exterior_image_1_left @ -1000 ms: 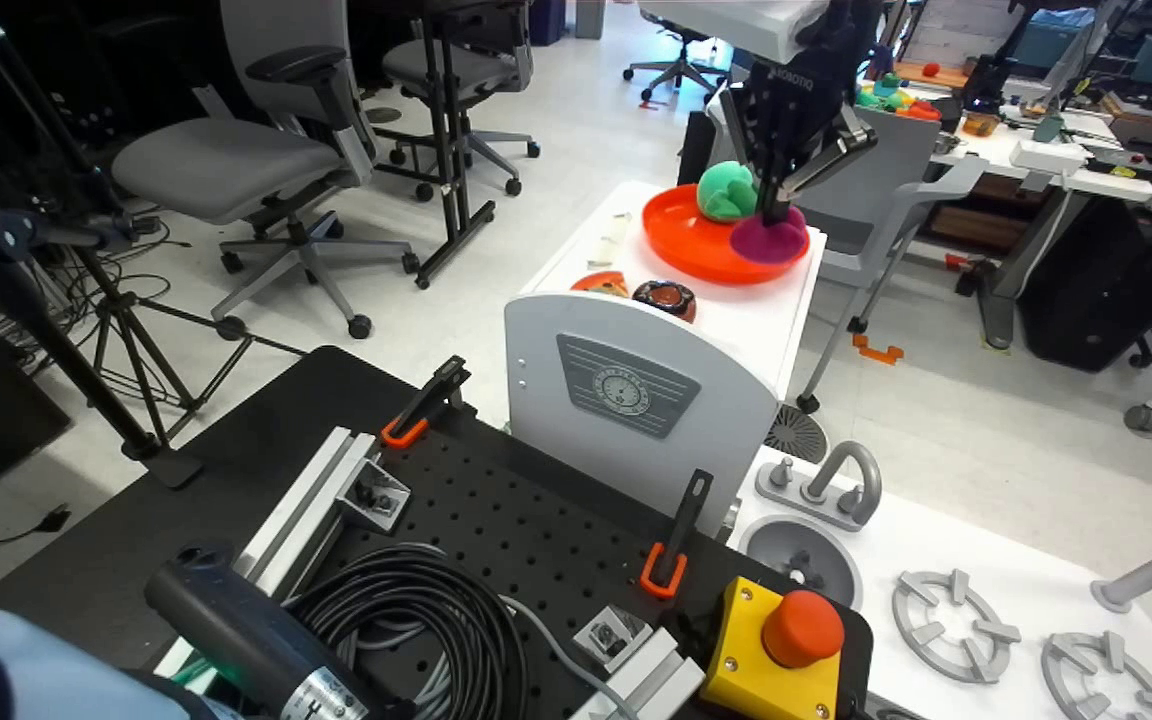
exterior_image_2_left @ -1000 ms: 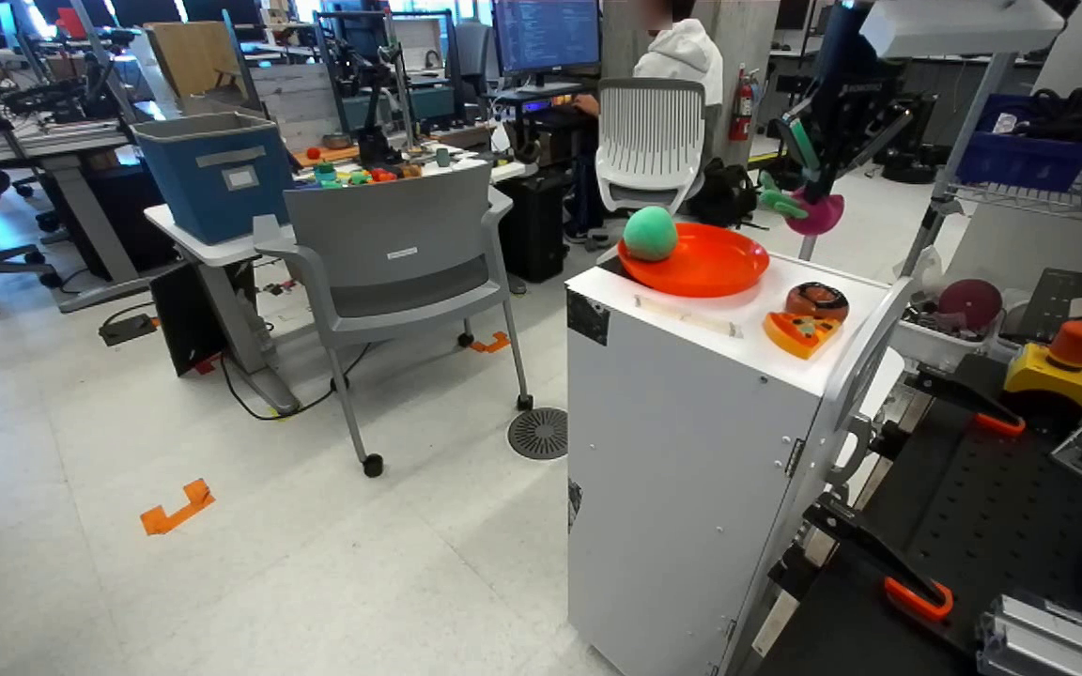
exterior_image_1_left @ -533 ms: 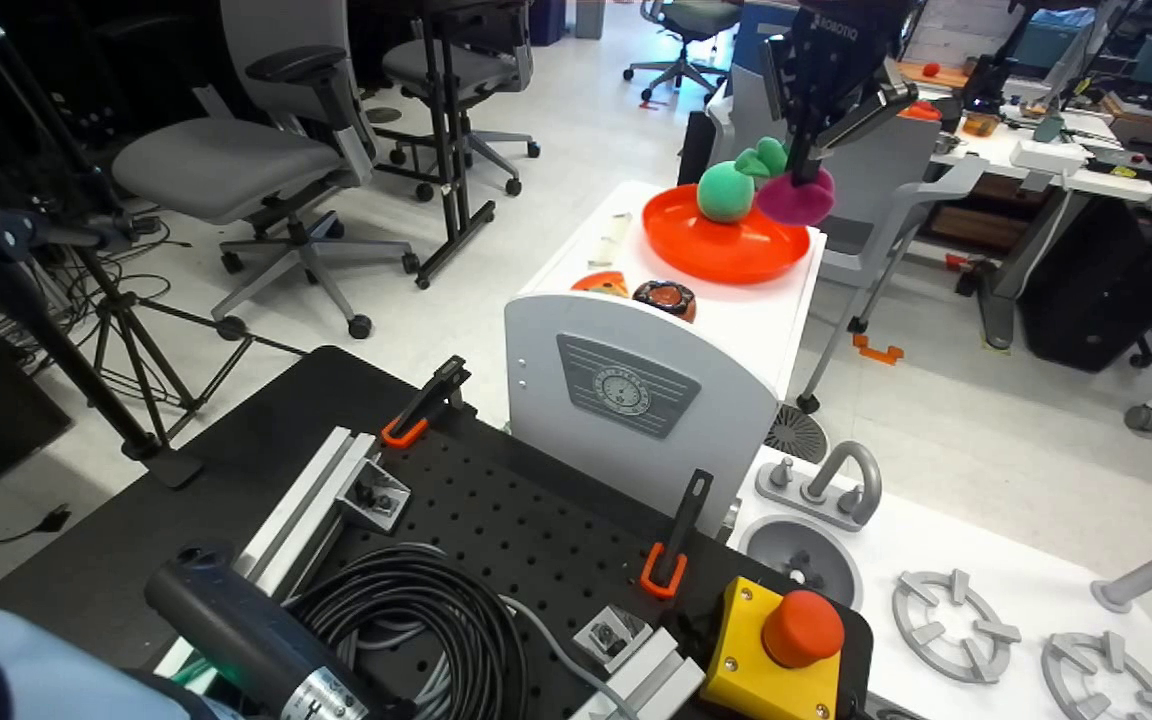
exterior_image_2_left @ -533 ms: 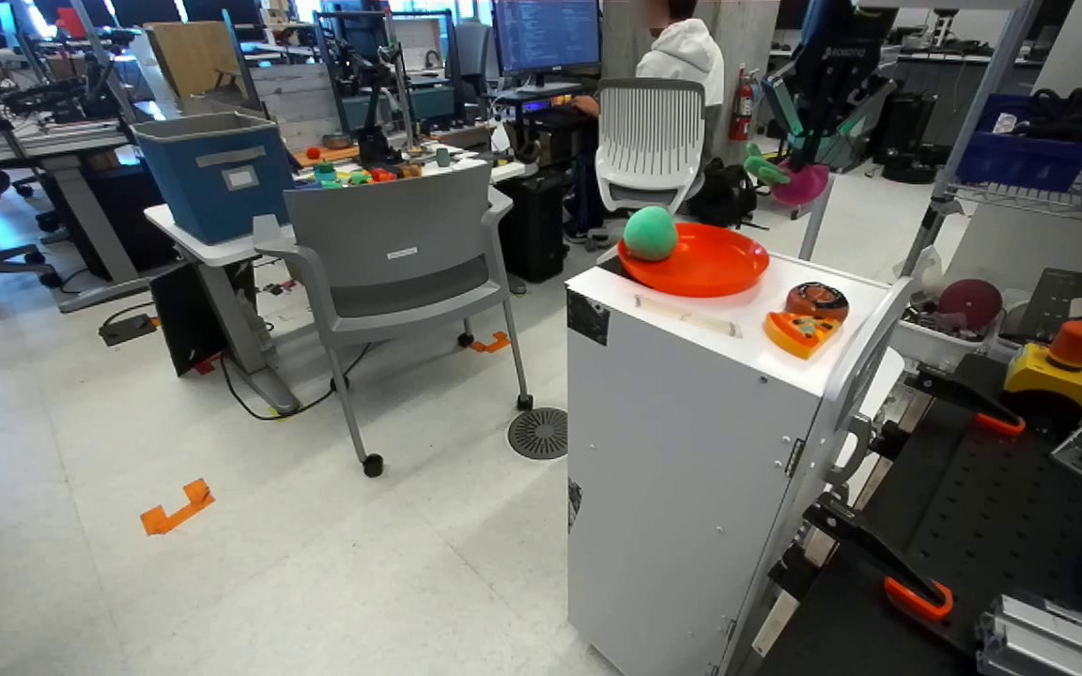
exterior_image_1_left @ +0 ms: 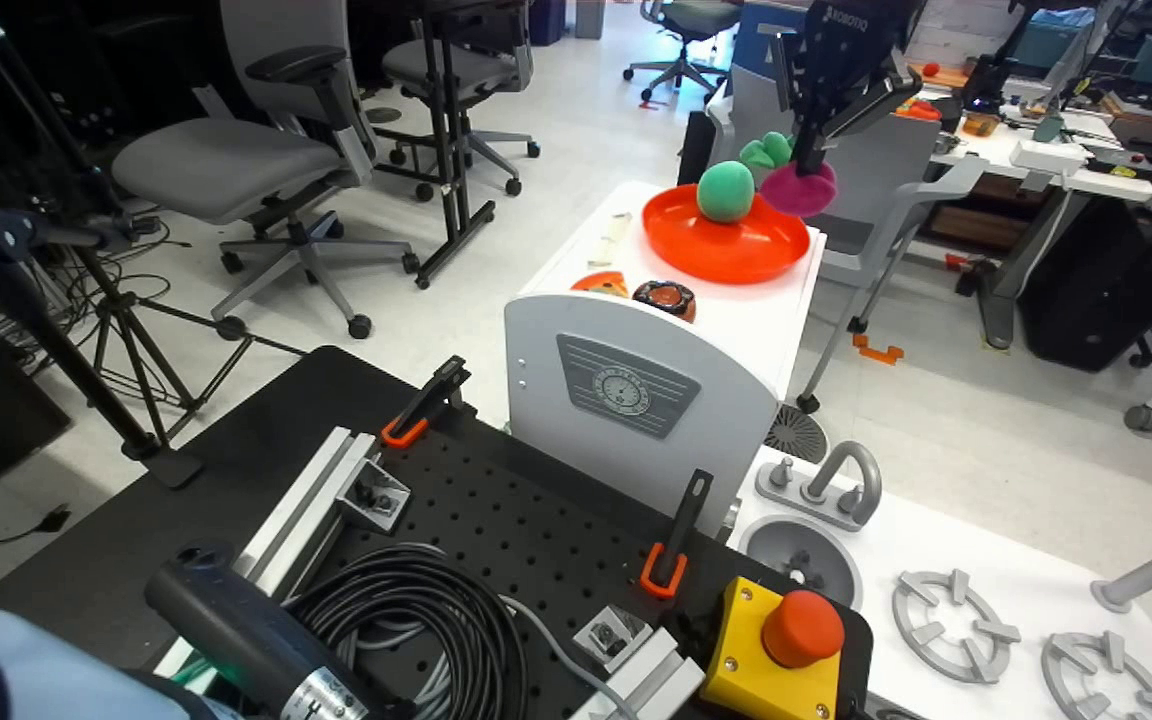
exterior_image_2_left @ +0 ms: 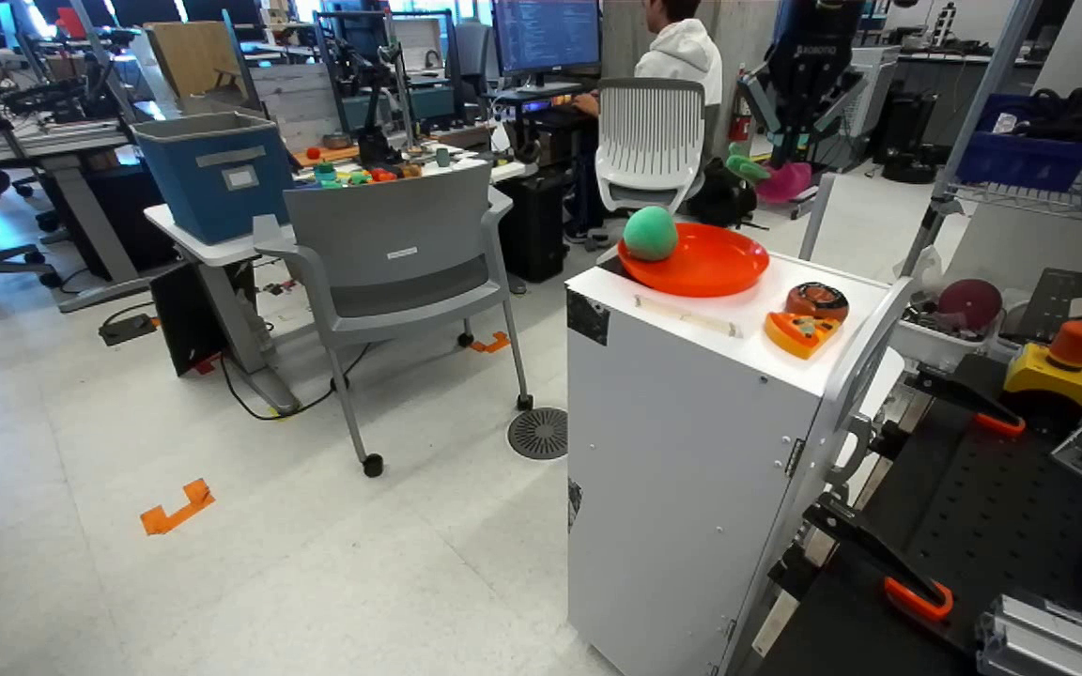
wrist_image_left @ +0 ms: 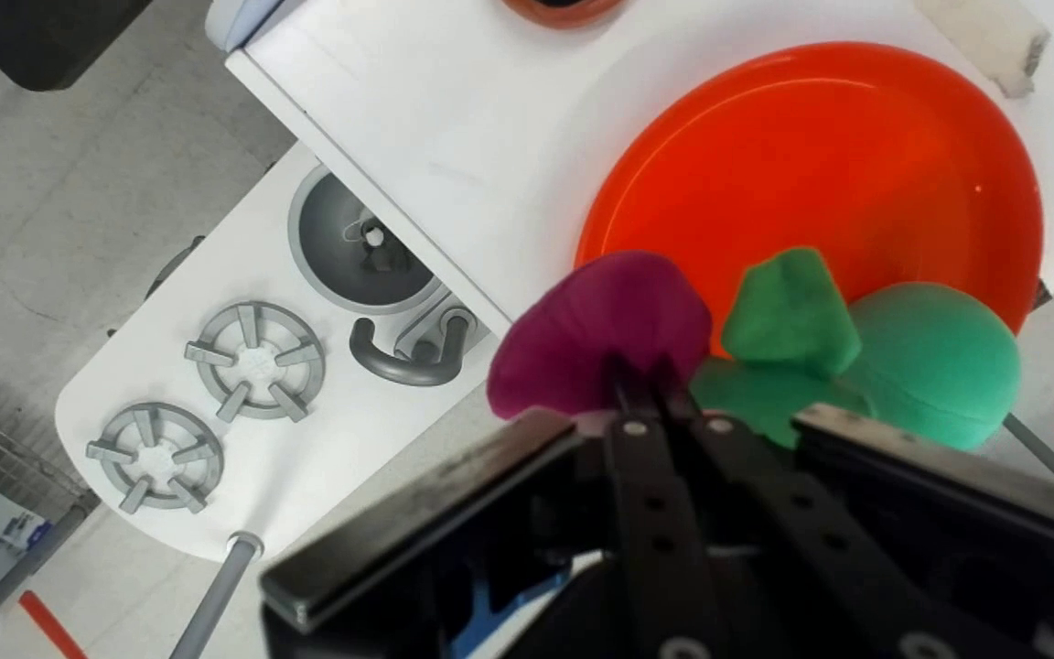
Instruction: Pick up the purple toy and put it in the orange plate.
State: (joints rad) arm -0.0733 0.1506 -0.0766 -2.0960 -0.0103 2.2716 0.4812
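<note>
The plate (wrist_image_left: 820, 165) looks like smooth, glossy plastic, a line of light along its rim. The toy (wrist_image_left: 582, 320) and the ball (wrist_image_left: 934, 366) both have the matt face of cloth, the ball with a faint seam. The tabletop (wrist_image_left: 454, 137) is smooth with a low sheen; along a long edge the tape (wrist_image_left: 984, 41) looks papery and matt, and near a corner the slice (exterior_image_2_left: 799, 330) looks hard and smooth. The gripper (wrist_image_left: 658, 398) mixes dull black parts with bare metal.

The gripper (exterior_image_1_left: 809, 168) holds the purple toy (exterior_image_1_left: 798, 194) aloft.
</note>
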